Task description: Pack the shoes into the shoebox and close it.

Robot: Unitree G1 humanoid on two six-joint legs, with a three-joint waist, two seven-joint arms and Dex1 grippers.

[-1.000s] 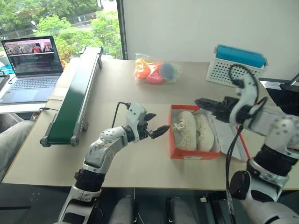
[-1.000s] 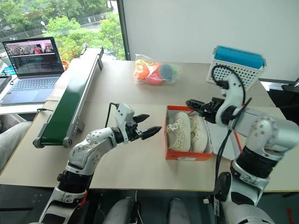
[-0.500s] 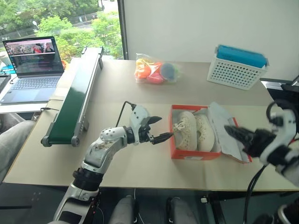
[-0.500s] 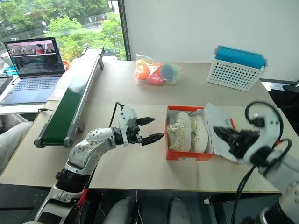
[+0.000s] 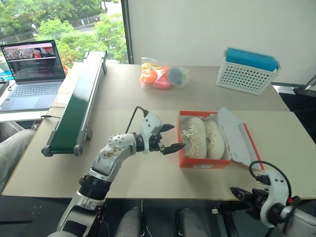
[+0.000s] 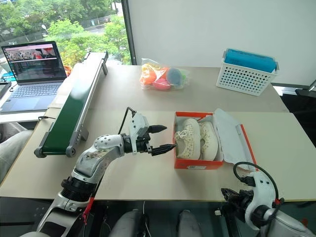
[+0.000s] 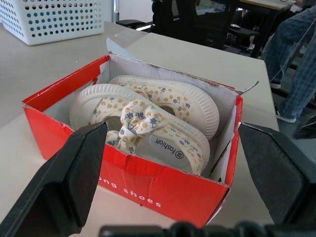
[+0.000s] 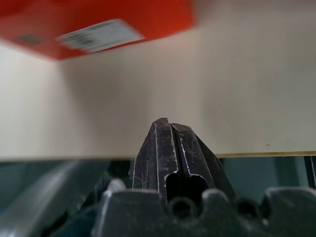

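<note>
The orange-red shoebox (image 5: 204, 162) stands open on the table, with its lid (image 5: 236, 137) lying flat to the right. Both cream shoes (image 5: 196, 137) lie side by side inside it; the left wrist view shows their flower print and bow (image 7: 143, 118). My left gripper (image 5: 176, 137) is open just left of the box, pointing at its side wall without touching it. My right gripper (image 5: 236, 191) hangs low past the table's front edge, shut and empty. In the right wrist view its fingers (image 8: 170, 143) point at the table edge, and the box's white label (image 8: 96, 34) shows beyond them.
A white perforated basket (image 5: 247, 75) with a blue item stands at the back right. A bag of coloured toys (image 5: 163, 75) lies at the back middle. A green conveyor (image 5: 76, 106) and a laptop (image 5: 32, 69) are at the left. A seated person's legs (image 7: 296, 59) show beyond the table.
My right arm has dropped from over the box's far end to the table's front edge, and its gripper has shut. The left gripper has barely moved.
</note>
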